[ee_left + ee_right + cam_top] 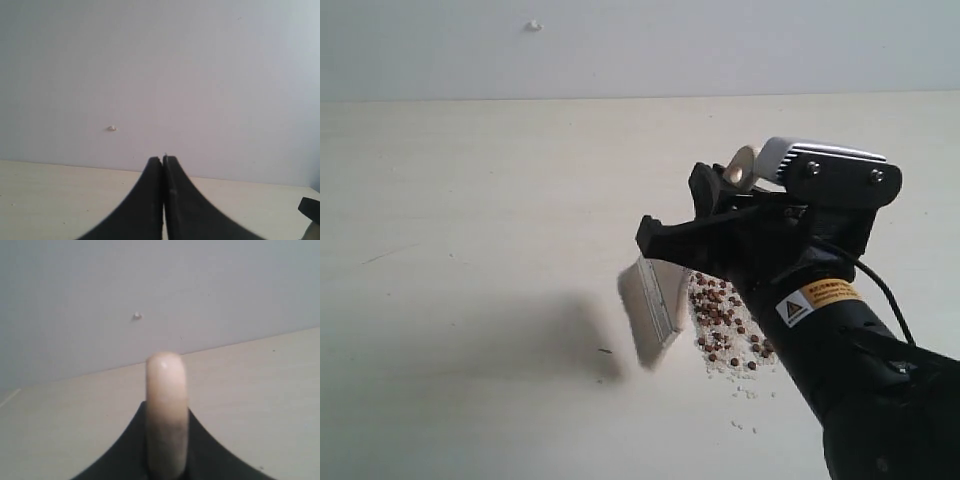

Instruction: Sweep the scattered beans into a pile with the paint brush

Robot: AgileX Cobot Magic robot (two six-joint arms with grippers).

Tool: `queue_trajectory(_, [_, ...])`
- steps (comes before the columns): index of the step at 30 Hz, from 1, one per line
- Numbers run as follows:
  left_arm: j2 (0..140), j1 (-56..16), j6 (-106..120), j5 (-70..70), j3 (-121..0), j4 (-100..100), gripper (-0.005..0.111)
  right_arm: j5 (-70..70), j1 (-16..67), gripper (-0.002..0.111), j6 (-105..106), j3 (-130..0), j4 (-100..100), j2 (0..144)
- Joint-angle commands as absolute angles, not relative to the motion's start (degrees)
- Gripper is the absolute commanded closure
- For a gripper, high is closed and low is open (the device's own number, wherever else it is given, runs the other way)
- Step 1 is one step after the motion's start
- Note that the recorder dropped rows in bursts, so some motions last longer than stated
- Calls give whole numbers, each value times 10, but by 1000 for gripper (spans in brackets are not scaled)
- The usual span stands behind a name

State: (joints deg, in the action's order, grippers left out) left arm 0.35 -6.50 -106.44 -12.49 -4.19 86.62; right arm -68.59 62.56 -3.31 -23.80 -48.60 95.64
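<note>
nearest in the scene, a few whitish crumbs (744, 408) are lying loose on the pale table (460, 260), just nearer than the main cluster. a little farther, the beans (725, 322) are sitting bunched together right of centre. they are already looking much like the pile the task is asking for, with fine whitish dust fringing the near edge.

the relation that is mattering most: the beans are lying immediately right of the paint brush (655, 300), whose bristle end is hanging just left of them. the brush head's broad face is facing the beans, its wide edge running near to far alongside the cluster. the head is blurred, so i cannot tell whether the bristles are touching the table. the brush's long axis is slanting from the bristles, low and near-left, up to the rounded cream handle end, high and far-right. the bristles are pointing down and left.

the right gripper (167, 445) is clamping the handle between nearly closed jaws, above the beans, its arm reaching in from the near right. it is plainly the arm within reach. in my judgement, gathering the stray crumbs is calling for a stroke starting on their near side and pushing farther, into the cluster.

farthest off, the left gripper (163, 159) is sitting with jaws pressed together, holding nothing. it is facing the grey wall (160, 60), outside the exterior view.
</note>
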Motion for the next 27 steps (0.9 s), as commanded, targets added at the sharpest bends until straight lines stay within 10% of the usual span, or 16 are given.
queue_trajectory(1, [0, -65, -1066, -124, -39, 869, 107, -692, 602, 108, -69, -256, -474, 949])
queue_trajectory(27, [0, -65, -1066, -124, -39, 869, 107, -613, 472, 108, 23, -331, -517, 1065])
